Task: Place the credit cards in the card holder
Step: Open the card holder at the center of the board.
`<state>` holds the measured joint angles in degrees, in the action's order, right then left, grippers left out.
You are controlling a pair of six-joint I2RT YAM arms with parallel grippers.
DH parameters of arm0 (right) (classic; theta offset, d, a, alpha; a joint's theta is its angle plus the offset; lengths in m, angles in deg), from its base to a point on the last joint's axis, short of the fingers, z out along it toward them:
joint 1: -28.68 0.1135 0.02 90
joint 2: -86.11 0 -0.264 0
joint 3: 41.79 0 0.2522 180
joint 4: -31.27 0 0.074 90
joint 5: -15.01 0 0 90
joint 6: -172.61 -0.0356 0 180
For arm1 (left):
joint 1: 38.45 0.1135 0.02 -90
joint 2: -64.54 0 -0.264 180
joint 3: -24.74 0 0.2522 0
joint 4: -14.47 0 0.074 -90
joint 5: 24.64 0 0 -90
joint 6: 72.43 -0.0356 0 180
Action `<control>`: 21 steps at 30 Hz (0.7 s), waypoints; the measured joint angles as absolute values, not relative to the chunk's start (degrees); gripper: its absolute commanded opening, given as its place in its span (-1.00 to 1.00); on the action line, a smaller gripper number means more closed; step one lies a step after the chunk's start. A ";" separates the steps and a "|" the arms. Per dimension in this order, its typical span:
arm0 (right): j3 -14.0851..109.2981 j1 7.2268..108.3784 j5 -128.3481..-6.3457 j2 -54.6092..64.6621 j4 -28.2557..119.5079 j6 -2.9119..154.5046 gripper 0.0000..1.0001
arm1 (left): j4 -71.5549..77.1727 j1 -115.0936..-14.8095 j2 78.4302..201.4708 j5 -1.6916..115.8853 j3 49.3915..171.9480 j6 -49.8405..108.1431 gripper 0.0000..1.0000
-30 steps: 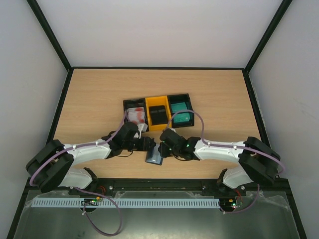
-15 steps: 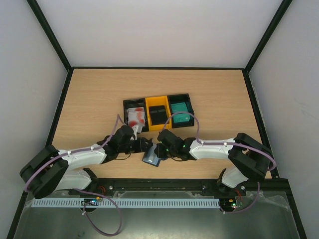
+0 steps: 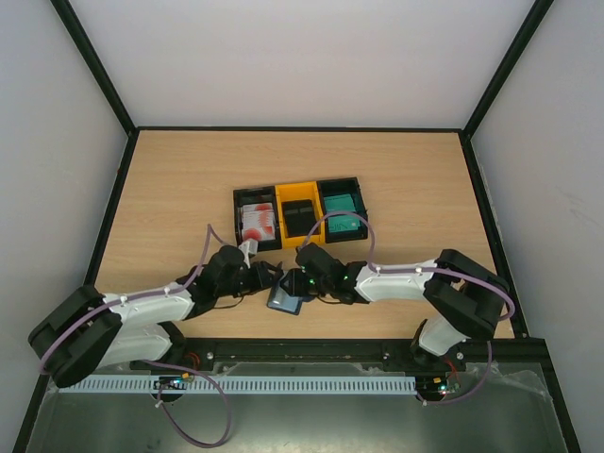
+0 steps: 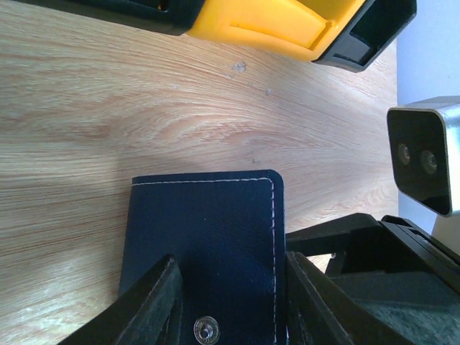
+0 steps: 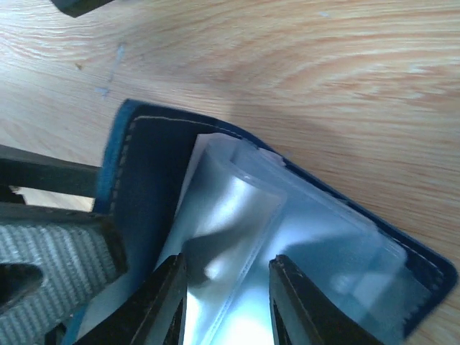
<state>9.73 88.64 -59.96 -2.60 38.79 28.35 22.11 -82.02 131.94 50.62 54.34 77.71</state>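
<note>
The card holder [image 3: 286,301] lies by the middle of the bench's [image 3: 170,189] near edge. The cards [image 3: 257,219] sit in the bins [image 3: 298,192] toward the centre. The step looks like opening the holder. The left end effector [image 4: 230,262] is narrowed on the navy cover, seemingly clamping it, and should hold it firm. The right end effector [image 5: 226,267] has its fingers slightly apart over the clear sleeve [image 5: 302,237] and should spread a slot gently. Whether it pinches the sleeve I cannot tell. The right wrist view and the top view show the inside. The left wrist view shows just the cover and snap [image 4: 207,329].
</note>
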 measured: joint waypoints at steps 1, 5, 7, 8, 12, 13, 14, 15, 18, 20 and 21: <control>9.73 88.64 -59.50 -2.80 37.94 28.22 -0.28 | 22.57 -82.02 131.87 50.86 53.96 78.26 -0.20; 9.73 88.64 -57.82 -4.52 35.21 27.80 -0.22 | 24.15 -81.87 131.72 51.75 52.83 79.57 -0.19; 9.73 88.64 -57.12 -5.24 34.27 27.70 -0.17 | 24.56 -81.85 131.59 52.23 52.46 79.98 -0.19; 9.71 88.64 -56.79 -5.40 33.74 27.70 -0.15 | 24.72 -81.76 131.50 52.41 52.28 80.14 -0.19; 8.79 88.64 -54.48 -5.40 30.00 28.00 0.03 | 25.24 -81.41 130.85 53.15 51.28 81.12 -0.10; 8.42 88.64 -53.91 -5.40 29.17 27.89 0.06 | 25.22 -81.24 130.72 53.28 51.08 81.23 -0.06; 7.87 88.64 -52.90 -5.37 27.88 28.09 0.08 | 25.22 -81.11 130.56 53.37 50.88 81.32 -0.03; 7.35 88.64 -52.01 -5.29 26.86 28.15 0.09 | 25.17 -80.82 130.37 53.39 50.64 81.47 0.00; 6.63 88.64 -49.71 -5.20 24.78 28.33 0.11 | 24.56 -80.12 129.91 53.41 50.42 81.67 0.13; 6.63 88.64 -48.53 -5.20 23.69 28.42 0.12 | 23.62 -79.51 129.32 53.39 50.40 81.82 0.21; 6.63 88.64 -48.09 -5.20 23.23 28.44 0.12 | 22.97 -79.16 128.84 53.44 50.38 81.89 0.26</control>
